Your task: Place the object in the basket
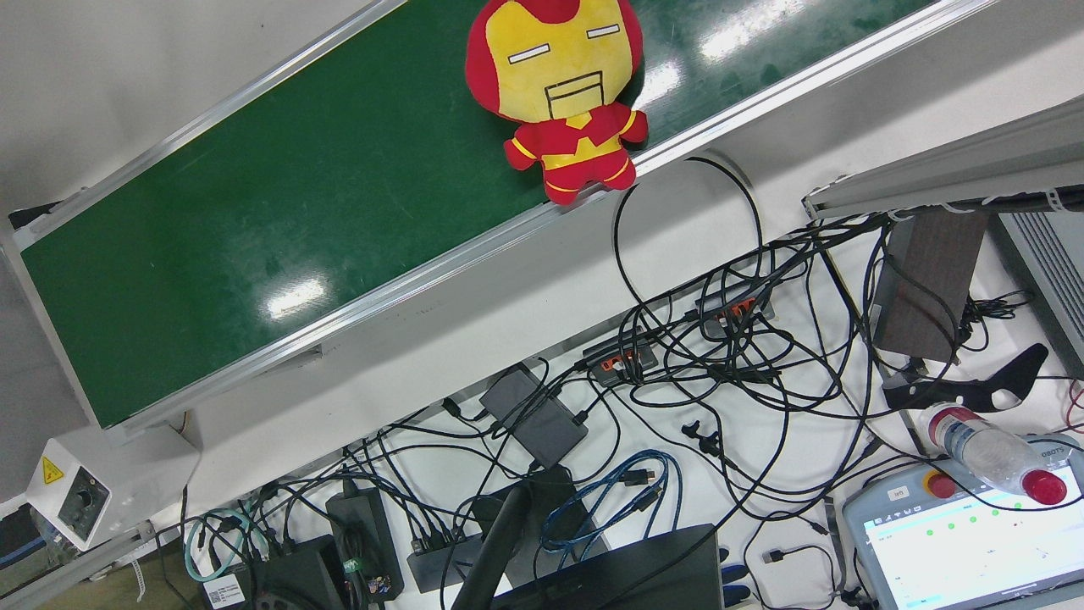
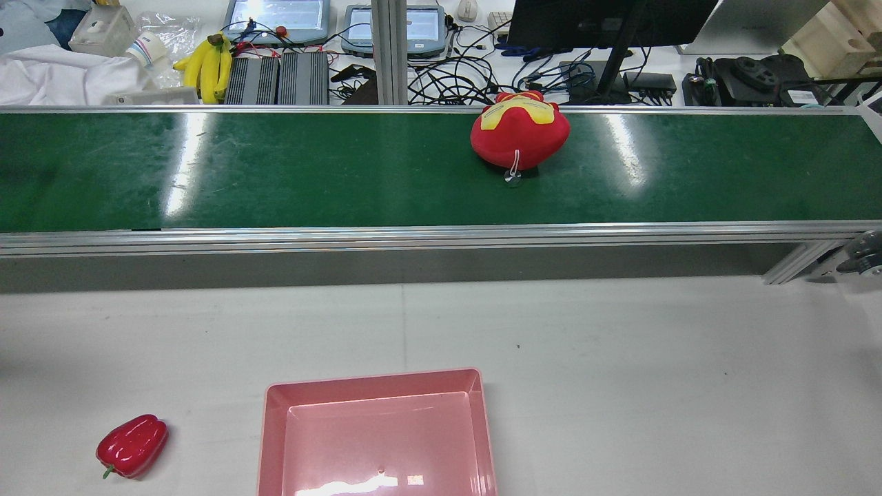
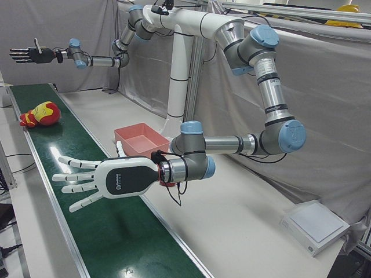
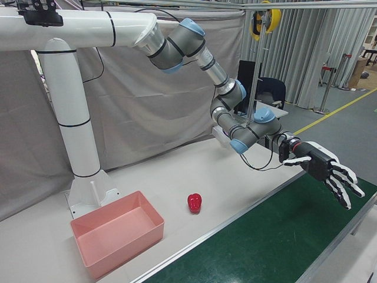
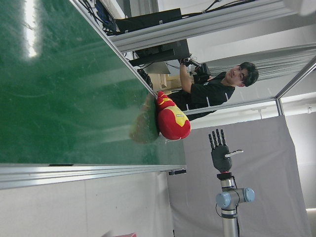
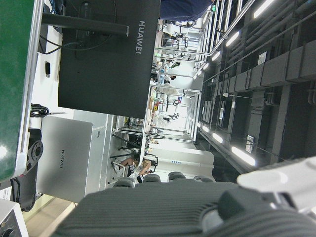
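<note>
Red-and-yellow plush toy (image 2: pixel 519 136), just one, lies on the green conveyor belt (image 2: pixel 310 172), beyond one pink basket (image 2: pixel 377 434) on the counter (image 2: pixel 620 379). One red pepper (image 2: pixel 132 446) sits beside the basket. Left hand (image 4: pixel 327 172) and right hand (image 3: pixel 107 180) hover empty, fingers spread.

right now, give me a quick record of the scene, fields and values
target: plush toy, red and yellow, lying on the green conveyor belt near its far edge
basket: pink basket, empty, on the white table
other item: red bell pepper on the table, left of the basket in the rear view
left hand: left hand open, fingers spread, above the belt, holding nothing
right hand: right hand open, raised high, beyond the toy
progress: toy not yet grasped
</note>
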You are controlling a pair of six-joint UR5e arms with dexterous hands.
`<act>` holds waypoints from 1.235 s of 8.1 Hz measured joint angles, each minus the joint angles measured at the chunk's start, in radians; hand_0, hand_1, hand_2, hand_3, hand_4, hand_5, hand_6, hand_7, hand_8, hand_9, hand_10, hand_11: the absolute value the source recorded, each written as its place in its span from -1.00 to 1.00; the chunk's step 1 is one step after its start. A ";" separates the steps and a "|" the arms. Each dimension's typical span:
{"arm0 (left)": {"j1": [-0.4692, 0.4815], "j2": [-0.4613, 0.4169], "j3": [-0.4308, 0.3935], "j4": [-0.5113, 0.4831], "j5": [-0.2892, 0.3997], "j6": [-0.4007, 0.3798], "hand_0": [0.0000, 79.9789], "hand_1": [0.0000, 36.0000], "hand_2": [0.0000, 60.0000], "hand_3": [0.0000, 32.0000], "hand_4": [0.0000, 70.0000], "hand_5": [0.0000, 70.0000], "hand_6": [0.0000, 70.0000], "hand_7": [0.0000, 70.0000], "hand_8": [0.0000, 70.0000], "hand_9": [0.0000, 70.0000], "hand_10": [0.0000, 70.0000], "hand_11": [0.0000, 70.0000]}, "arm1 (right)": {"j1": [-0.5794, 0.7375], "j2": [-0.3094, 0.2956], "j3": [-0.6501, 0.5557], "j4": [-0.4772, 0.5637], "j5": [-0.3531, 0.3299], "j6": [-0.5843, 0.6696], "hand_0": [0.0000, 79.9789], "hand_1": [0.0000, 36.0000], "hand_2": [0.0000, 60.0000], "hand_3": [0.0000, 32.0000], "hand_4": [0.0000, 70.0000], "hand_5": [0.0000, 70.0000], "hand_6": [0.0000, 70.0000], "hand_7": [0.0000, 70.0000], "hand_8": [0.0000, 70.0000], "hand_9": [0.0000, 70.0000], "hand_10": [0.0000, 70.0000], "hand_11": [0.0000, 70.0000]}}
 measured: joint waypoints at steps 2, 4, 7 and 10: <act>-0.001 0.000 0.003 -0.001 0.000 -0.001 0.34 -0.43 -1.00 0.40 -0.97 -0.27 -0.89 -0.75 -0.62 -0.60 -0.89 -0.79 | 0.000 0.000 0.000 0.000 0.000 0.000 -1.00 -1.00 -1.00 -1.00 -1.00 -1.00 -1.00 -1.00 -1.00 -1.00 -1.00 -1.00; -0.004 0.000 0.004 -0.001 0.000 0.001 0.34 -0.43 -1.00 0.39 -0.96 -0.25 -0.89 -0.74 -0.62 -0.60 -0.88 -0.78 | 0.000 0.000 0.001 0.000 0.000 0.000 -1.00 -1.00 -1.00 -1.00 -1.00 -1.00 -1.00 -1.00 -1.00 -1.00 -1.00 -1.00; -0.006 -0.001 0.003 -0.002 0.000 0.001 0.35 -0.43 -1.00 0.45 -0.96 -0.23 -0.90 -0.74 -0.62 -0.60 -0.89 -0.79 | 0.000 0.000 0.002 0.000 0.000 0.000 -1.00 -1.00 -1.00 -1.00 -1.00 -1.00 -1.00 -1.00 -1.00 -1.00 -1.00 -1.00; -0.007 -0.001 0.001 -0.003 0.000 -0.002 0.37 -0.41 -1.00 0.46 -0.96 -0.21 -0.90 -0.74 -0.63 -0.60 -0.89 -0.78 | 0.001 0.000 0.002 0.000 0.000 0.000 -1.00 -1.00 -1.00 -1.00 -1.00 -1.00 -1.00 -1.00 -1.00 -1.00 -1.00 -1.00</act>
